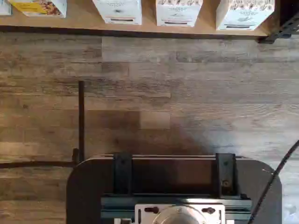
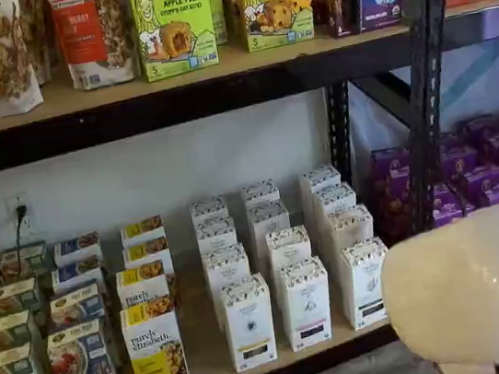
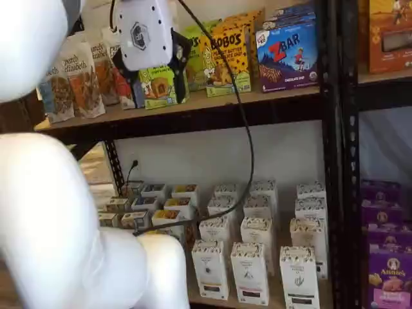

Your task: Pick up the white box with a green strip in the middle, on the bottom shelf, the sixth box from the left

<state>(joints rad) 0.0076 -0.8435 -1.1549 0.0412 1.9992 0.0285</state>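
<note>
Overhead, the pincer (image 3: pixel 147 33) shows two spread fingers, touching nothing.

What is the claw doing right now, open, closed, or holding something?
Claw: its white body shows high by the upper shelf; dark fingers visible, spread open. It holds no box.

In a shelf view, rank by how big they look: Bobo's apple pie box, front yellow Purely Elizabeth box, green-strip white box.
1. Bobo's apple pie box, though cropped at top.
2. yellow Purely Elizabeth box.
3. white box, smallest.
</note>
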